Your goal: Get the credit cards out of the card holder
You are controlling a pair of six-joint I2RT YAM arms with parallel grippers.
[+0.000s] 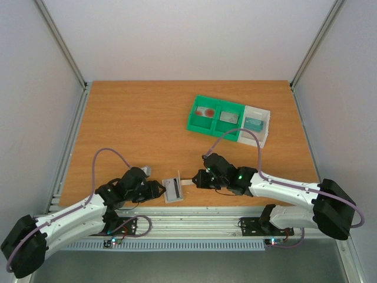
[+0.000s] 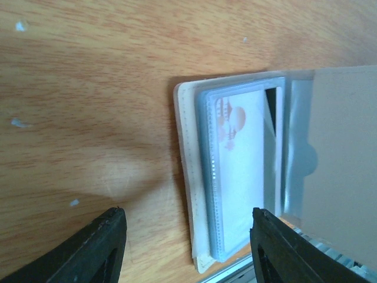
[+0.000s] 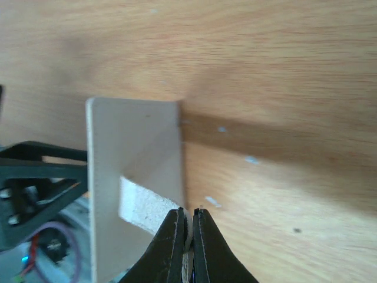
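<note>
Right jaws nip card holder strap; left jaws agape.

Arms: 2 — left arm, right arm, both at near edge.
Grippers: 2 — left gripper, right gripper.
Holder: 1, mid near edge.
Cards: 4 visible — red-marked card, grey card, teal card toward far right corner; fourth card inside holder.
Bin: 1, 2 compartments, 1 card each.
Tray: 1, 1 card.
</note>
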